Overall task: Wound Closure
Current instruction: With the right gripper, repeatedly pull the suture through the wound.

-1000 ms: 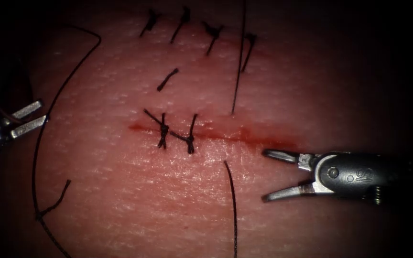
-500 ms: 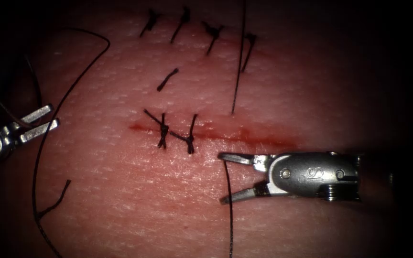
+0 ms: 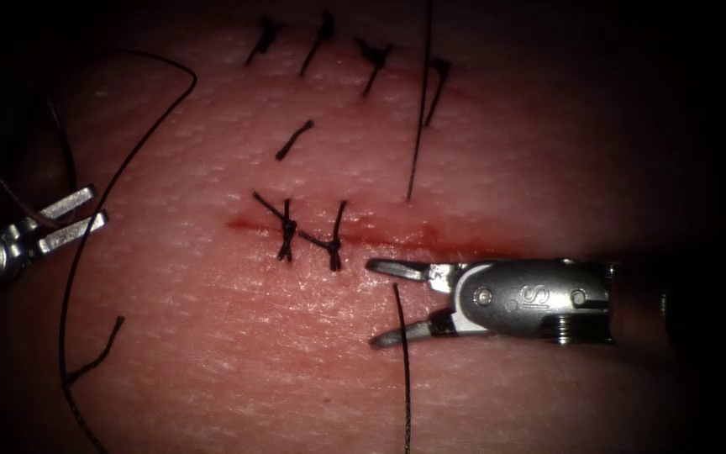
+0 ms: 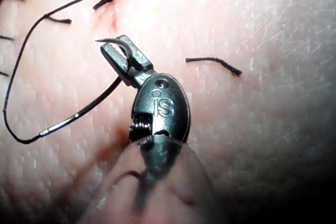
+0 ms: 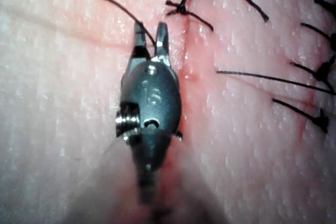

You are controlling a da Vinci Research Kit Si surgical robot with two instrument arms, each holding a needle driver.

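Note:
The cut (image 3: pixel 439 245) runs across the tissue (image 3: pixel 212 336) as a red line, with two knotted stitches (image 3: pixel 334 245) on its left part. My right tool (image 3: pixel 373 304) lies just below the cut, jaws open. The free thread end (image 3: pixel 400 336) passes between those jaws, also in the right wrist view (image 5: pixel 150 27), and nothing is gripped. My left tool (image 3: pixel 94 206) sits at the far left, off the cut. In the left wrist view it (image 4: pixel 113 45) is shut on the curved needle (image 4: pixel 107 41) near its point. The needle is out of the tissue.
A long thread (image 3: pixel 86 227) loops over the tissue's left side. Another strand (image 3: pixel 418 126) comes down from the top and enters the tissue just above the cut. Several older stitches (image 3: pixel 321 38) and a cut thread end (image 3: pixel 294 139) lie farther back.
My right tool has moved left along the lower side of the cut, until its open jaws straddle the thread end. My left tool has shifted slightly right with the needle.

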